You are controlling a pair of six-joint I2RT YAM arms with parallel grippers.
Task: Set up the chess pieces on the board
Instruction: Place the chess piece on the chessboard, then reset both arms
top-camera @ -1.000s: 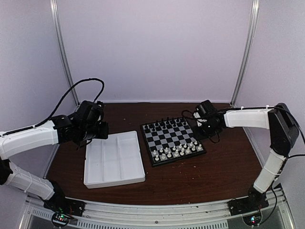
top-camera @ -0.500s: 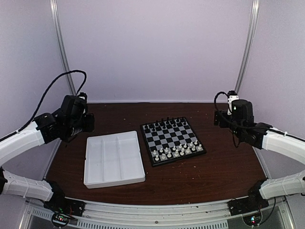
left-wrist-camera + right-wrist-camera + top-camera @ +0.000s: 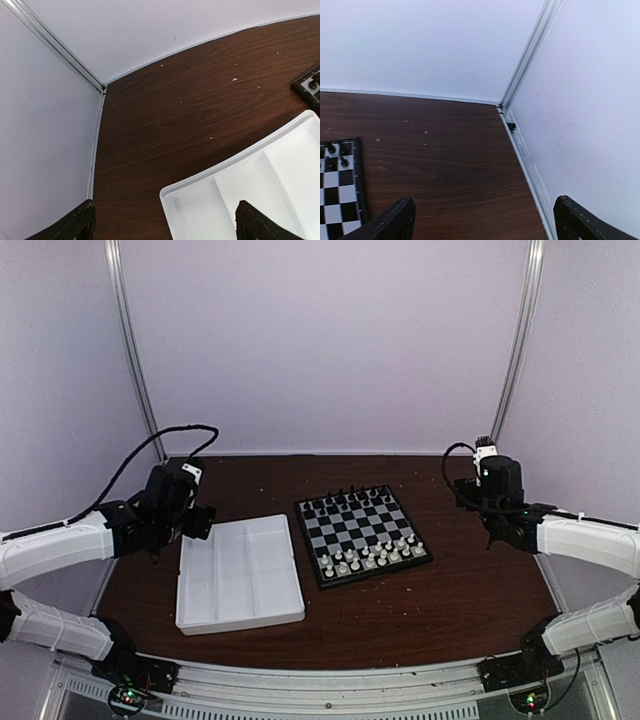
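Observation:
The board point(image 3: 362, 535) lies mid-table, a little right of centre. The white chess pieces point(image 3: 370, 558) stand in rows along its near edge, and black chessmen point(image 3: 348, 502) line the far edge. My left gripper point(image 3: 198, 523) hovers by the far left corner of the white tray point(image 3: 238, 623). In the left wrist view the left gripper point(image 3: 165, 227) is open with nothing between its fingers, above the tray's corner point(image 3: 240, 160). My right gripper point(image 3: 476, 494) hangs right of the board. The right wrist view shows the right gripper point(image 3: 485, 222) open over bare table, with the board's corner point(image 3: 340, 185) at lower left.
The compartmented tray holds nothing that I can see. White walls with metal corner posts point(image 3: 130, 360) close in the back and sides. Dark wooden tabletop point(image 3: 440, 600) stretches between the board and the near rail.
The right arm has pulled away from the board's far right corner to the right side. The left arm swung out left, then came back beside the tray's far left corner.

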